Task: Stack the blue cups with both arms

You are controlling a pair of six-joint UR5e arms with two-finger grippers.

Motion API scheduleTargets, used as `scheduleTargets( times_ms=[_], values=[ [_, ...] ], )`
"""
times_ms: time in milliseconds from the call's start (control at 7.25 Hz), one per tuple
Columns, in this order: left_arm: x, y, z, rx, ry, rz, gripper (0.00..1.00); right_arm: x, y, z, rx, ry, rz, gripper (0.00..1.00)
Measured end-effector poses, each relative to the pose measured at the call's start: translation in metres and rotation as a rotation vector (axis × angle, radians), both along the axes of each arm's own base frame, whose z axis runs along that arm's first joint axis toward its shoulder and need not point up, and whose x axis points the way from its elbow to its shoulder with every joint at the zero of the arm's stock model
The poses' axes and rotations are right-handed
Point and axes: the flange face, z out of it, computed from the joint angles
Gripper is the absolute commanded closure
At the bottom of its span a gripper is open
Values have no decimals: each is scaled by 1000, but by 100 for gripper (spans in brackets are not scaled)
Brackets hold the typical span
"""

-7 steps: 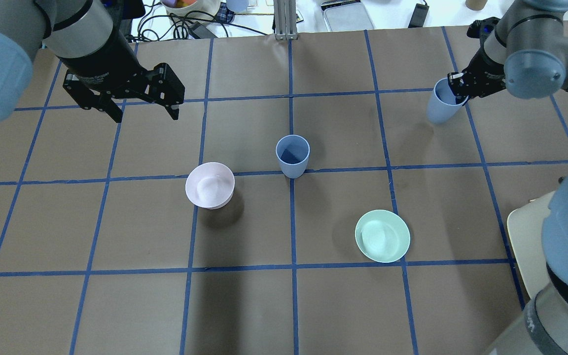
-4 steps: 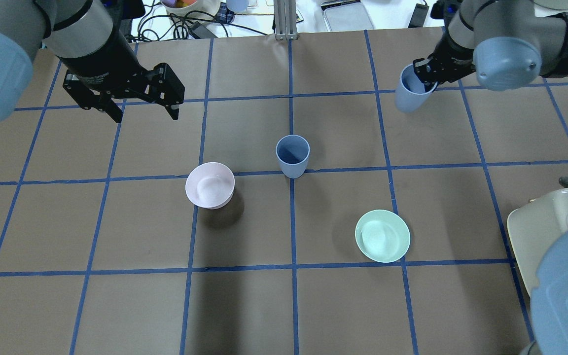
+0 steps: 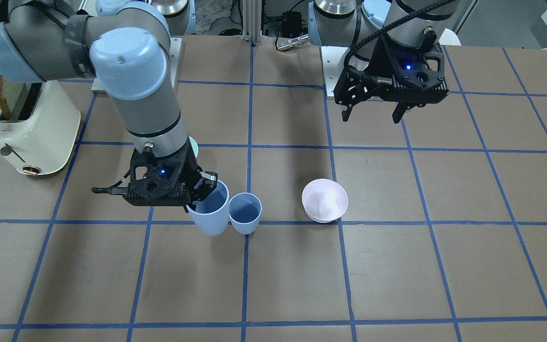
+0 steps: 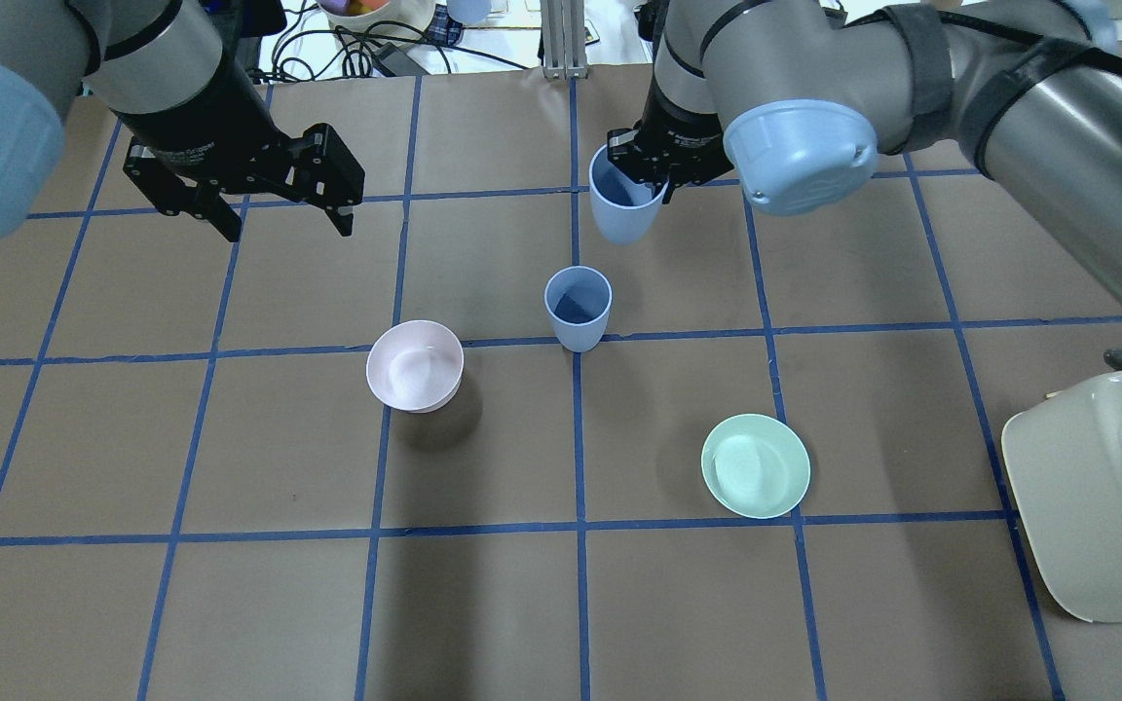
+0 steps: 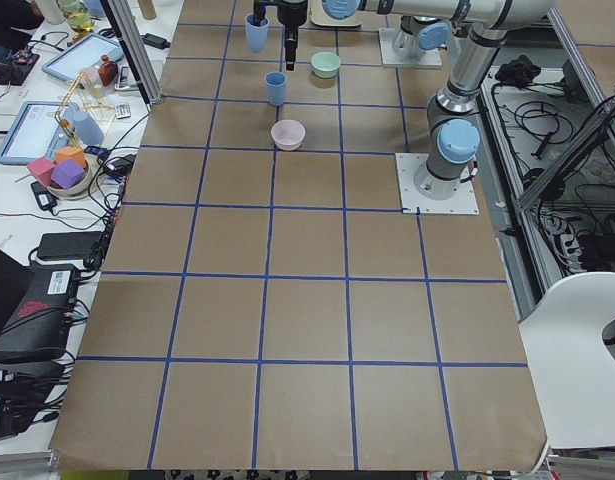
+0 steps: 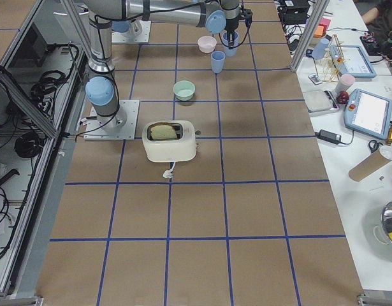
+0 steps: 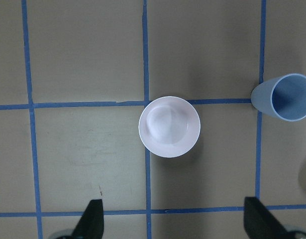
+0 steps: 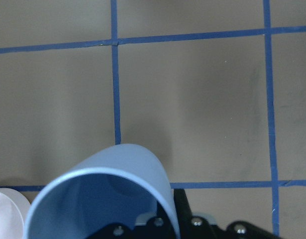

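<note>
One blue cup [image 4: 578, 307] stands upright at the table's middle; it also shows in the front view [image 3: 245, 213] and the left wrist view [image 7: 287, 97]. My right gripper [image 4: 647, 180] is shut on the rim of the other blue cup [image 4: 624, 206], one finger inside it. It holds that cup tilted above the table, just beyond the standing cup and beside it in the front view [image 3: 210, 209]. The held cup takes up the lower left of the right wrist view [image 8: 103, 194]. My left gripper [image 4: 288, 229] is open and empty, hovering over the far left of the table.
A pale pink bowl [image 4: 415, 365] sits left of the standing cup, above the left gripper's fingers in the left wrist view [image 7: 169, 126]. A mint green bowl [image 4: 755, 465] sits nearer on the right. A cream toaster [image 4: 1097, 506] stands at the right edge.
My right arm has carried the held blue cup leftward from the far right to just beyond the standing cup. The left arm has not moved.
</note>
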Motion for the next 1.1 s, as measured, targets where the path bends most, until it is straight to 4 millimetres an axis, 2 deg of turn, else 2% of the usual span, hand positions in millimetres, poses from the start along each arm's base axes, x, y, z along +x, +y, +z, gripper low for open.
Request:
scheduleTargets(
  times_ms=[276,552,1103],
  values=[
    [0,0,0,0,1,0,0,17,9,-7,30,-3,4,100],
    [0,0,0,-1,0,0,0,29,11,-22,59,2,14,100],
    [0,1,0,1,-1,0,0,36,16,-47,100,11,21,100]
  ],
)
